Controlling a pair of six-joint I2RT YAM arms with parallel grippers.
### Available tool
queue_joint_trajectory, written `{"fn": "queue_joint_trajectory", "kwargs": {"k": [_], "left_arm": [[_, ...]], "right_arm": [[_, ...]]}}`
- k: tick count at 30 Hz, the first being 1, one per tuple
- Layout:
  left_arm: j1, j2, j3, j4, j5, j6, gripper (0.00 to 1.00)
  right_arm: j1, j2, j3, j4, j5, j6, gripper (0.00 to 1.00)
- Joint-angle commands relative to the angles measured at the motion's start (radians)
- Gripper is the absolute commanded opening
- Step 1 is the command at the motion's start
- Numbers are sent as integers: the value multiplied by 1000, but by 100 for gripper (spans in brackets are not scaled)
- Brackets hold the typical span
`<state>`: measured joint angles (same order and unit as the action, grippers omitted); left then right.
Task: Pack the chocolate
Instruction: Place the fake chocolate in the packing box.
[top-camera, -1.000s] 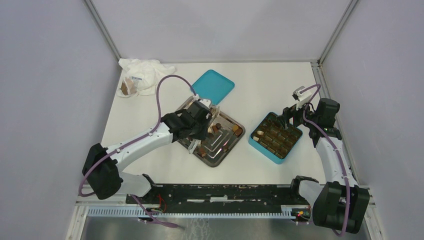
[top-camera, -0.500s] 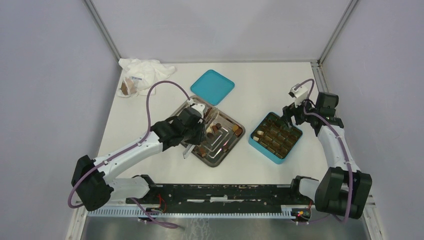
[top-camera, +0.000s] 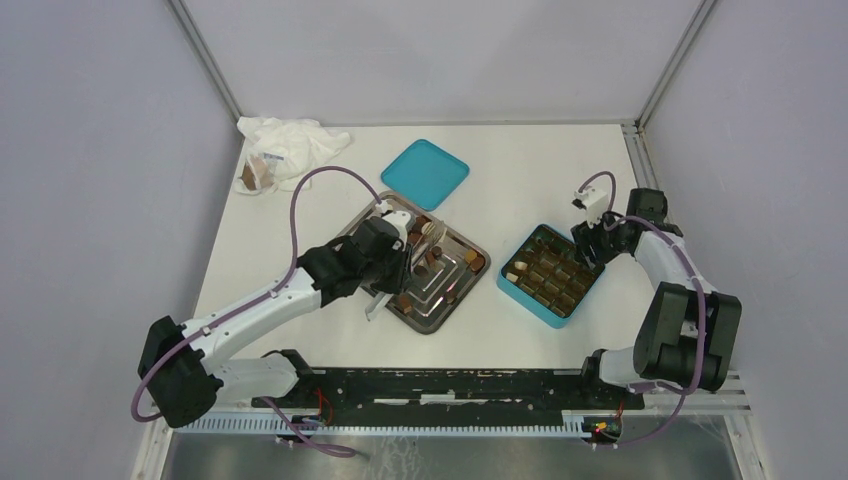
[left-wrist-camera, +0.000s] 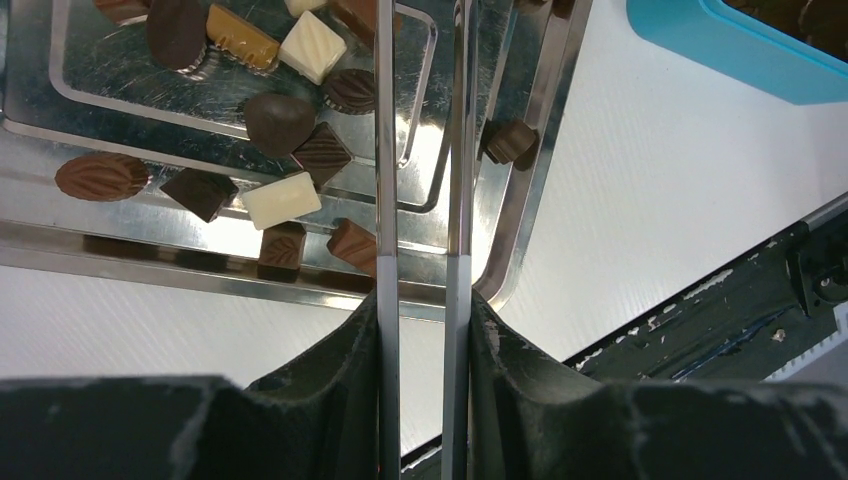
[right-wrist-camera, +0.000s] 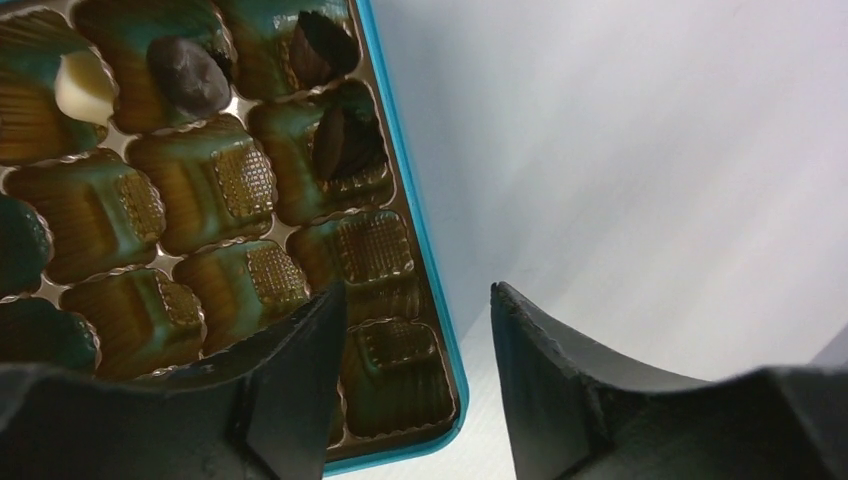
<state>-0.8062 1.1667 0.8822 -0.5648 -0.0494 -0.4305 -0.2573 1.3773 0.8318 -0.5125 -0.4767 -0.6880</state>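
Note:
The chocolate (top-camera: 432, 262) lies loose on a steel tray (top-camera: 455, 305) as several dark, light-brown and cream pieces, such as a white cube (left-wrist-camera: 281, 199). My left gripper (top-camera: 385, 262) (left-wrist-camera: 424, 300) is shut on a pair of metal tongs (left-wrist-camera: 462, 150), whose blades reach over the tray with a narrow gap between them. Their tips are out of the left wrist view. My right gripper (top-camera: 592, 240) (right-wrist-camera: 418, 290) stands open astride the right wall of the teal box (top-camera: 530, 303) (right-wrist-camera: 420, 230). It holds nothing. The box's cups hold a few pieces, white (right-wrist-camera: 83, 85) and dark (right-wrist-camera: 188, 72).
A teal lid (top-camera: 425, 173) lies flat behind the tray. A crumpled white plastic bag (top-camera: 290, 145) with a brown lump (top-camera: 255, 176) sits at the back left corner. The black base rail (top-camera: 450, 385) runs along the near edge.
My right gripper has dropped toward the box's far right wall and its jaws have narrowed. My left arm has drawn the tongs slightly back toward the tray's near left side.

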Motion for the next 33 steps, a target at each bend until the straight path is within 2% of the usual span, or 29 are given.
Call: {"fn": "queue_joint_trajectory", "kwargs": {"k": [1, 3, 9, 12, 14, 19, 21, 27, 33], "left_arm": [[4, -40, -2, 71, 28, 54, 2], [4, -42, -5, 72, 28, 54, 2], [4, -44, -11, 77, 42, 54, 2], [4, -45, -9, 81, 45, 54, 2], [4, -48, -8, 84, 45, 54, 2], [4, -53, -10, 93, 70, 50, 2], [4, -52, -9, 97, 77, 50, 2], [-2, -57, -9, 125, 115, 47, 2], [-35, -57, -1, 155, 121, 56, 2]], "right_arm": [[-1, 34, 43, -20, 21, -54, 55], [-1, 45, 46, -4, 24, -52, 49], [37, 56, 44, 35, 29, -59, 46], [81, 76, 49, 36, 56, -74, 42], [99, 82, 53, 33, 79, -74, 36], [111, 61, 42, 49, 117, -74, 7], [110, 43, 34, 58, 119, -80, 1], [113, -74, -10, 91, 87, -109, 0], [145, -303, -106, 183, 69, -172, 0]]}}
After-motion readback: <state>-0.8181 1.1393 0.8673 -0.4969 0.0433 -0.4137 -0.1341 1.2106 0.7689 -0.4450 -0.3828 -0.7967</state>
